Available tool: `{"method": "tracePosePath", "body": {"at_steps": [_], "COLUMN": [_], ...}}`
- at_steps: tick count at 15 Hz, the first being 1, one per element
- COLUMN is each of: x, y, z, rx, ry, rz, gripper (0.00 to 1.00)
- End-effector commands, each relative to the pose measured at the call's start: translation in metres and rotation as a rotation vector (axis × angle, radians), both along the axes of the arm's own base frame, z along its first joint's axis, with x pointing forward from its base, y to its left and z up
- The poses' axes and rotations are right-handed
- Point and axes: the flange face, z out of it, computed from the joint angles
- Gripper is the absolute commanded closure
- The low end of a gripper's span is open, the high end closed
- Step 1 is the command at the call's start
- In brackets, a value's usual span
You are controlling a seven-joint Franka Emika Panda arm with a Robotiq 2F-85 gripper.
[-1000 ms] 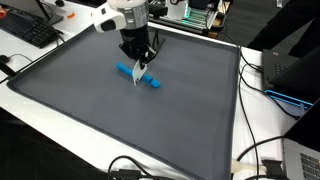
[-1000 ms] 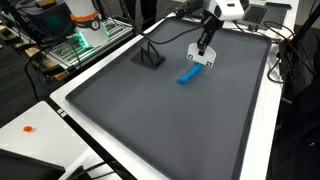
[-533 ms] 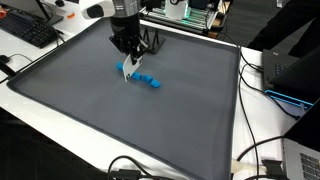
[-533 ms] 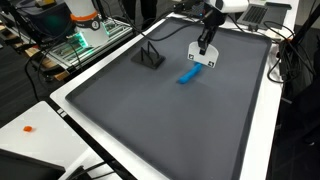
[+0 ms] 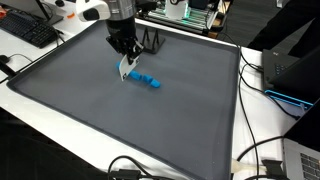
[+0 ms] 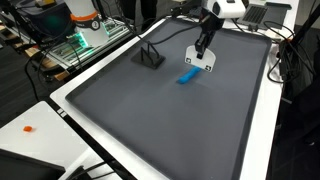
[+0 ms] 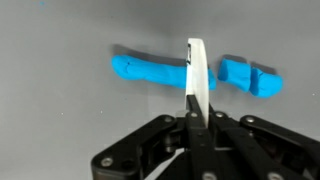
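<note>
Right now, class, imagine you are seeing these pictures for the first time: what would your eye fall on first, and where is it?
The bright blue strip stands out at once, lying with two shorter blue pieces just off its end on the dark grey mat. Next comes the thin white blade, gripped in the shut jaws and crossing the strip in the wrist view.

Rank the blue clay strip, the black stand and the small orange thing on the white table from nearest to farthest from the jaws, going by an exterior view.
1. Blue clay strip: on the mat, close by the jaws.
2. Black stand: farther along the mat.
3. Small orange thing: off the mat, on the white table.
</note>
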Motion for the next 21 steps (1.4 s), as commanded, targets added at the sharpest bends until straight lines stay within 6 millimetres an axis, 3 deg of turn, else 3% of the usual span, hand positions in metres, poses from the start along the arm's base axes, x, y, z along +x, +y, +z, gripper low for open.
{"method": "tracePosePath", "body": {"at_steps": [1, 21], "x": [-0.004, -0.016], "y": [-0.004, -0.006], "z": [-0.012, -0.055], "rx": [-0.007, 0.002], "ry": [0.013, 0.052], "rz": [0.017, 0.004], "gripper": [0.99, 0.99]}}
